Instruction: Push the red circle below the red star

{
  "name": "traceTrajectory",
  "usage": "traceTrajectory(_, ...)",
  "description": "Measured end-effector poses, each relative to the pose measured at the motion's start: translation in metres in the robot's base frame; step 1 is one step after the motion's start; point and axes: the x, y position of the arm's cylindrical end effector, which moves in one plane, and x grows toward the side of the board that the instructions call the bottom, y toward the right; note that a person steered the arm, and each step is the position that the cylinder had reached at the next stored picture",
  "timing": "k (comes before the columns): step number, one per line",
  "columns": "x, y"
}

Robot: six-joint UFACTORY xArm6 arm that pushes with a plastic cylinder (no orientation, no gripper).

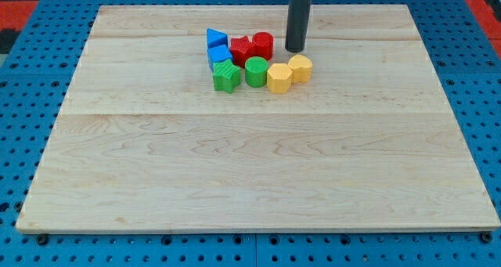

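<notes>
My tip (295, 49) rests on the counter (250, 165) near its top edge, just right of the red circle (263, 44); this tool is a plain rod with nothing to spread. The red circle touches the red star (242, 48) on its left.

No legible text, labels, brands, numbers or signs in the camera view. Tabletop (258, 173): bare wood grain, unmarked. Blocks clustered near its top edge show plain coloured faces only. Surrounding blue pegboard (23, 102): unmarked.

A lab or robotics test bench, probably: a pale wooden board (258, 173) lies on a blue perforated mounting surface (31, 102) with regular holes.
</notes>
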Motion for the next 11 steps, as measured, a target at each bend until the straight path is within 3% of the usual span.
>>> traceTrajectory(2,-0.029,-0.068)
traceTrajectory(5,0.023,-0.032)
traceTrajectory(6,-0.034,-0.041)
traceTrajectory(7,-0.03,-0.104)
traceTrajectory(9,0.0,-0.117)
traceTrajectory(10,-0.004,-0.088)
traceTrajectory(11,-0.008,0.001)
